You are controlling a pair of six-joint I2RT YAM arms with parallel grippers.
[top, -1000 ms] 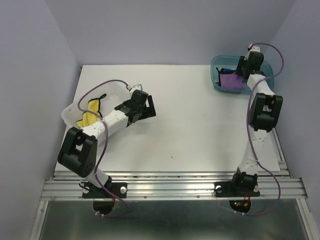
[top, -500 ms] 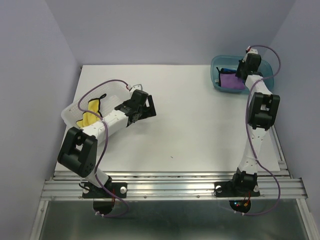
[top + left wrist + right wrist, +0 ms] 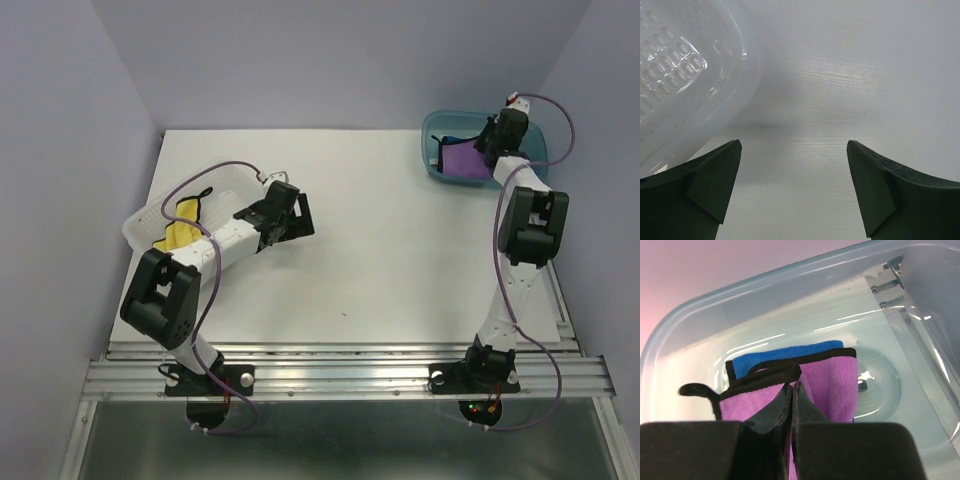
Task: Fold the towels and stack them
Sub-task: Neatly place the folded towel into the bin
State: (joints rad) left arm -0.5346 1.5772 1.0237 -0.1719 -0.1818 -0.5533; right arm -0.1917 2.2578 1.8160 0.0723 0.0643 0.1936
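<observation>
At the far right of a white counter (image 3: pixel 380 250), a blue bin (image 3: pixel 805 305) is being reached into by the right arm. The right pincer (image 3: pixel 792 386) is seen closed, its two tips brought together with only a sliver of gap. A fold of the purple towel (image 3: pixel 832 385) near its black hem appears to be pinched between them. A blue towel (image 3: pixel 785 354) is tucked under the purple one, its edge showing on the far side.

The step in hand is judged to be the adjusting of the purple towel on the stack inside the bin. It would be done well if the towel were laid neatly over the blue one inside the bin, in such a way that the blue towel is not dragged along and the bin is not tipped. The grip should be kept firm, since only a small fold seems to be held.

The left pincer (image 3: pixel 794 143) is held wide open with nothing in it, low over bare counter just beside a white basket (image 3: pixel 685 75) at the left. A yellow towel (image 3: pixel 178 232) is lying in that basket.

The counter is smooth, matte and white. It is enclosed by pale lilac walls on the left, right and far sides, and metal rails are fitted along its near edge.
</observation>
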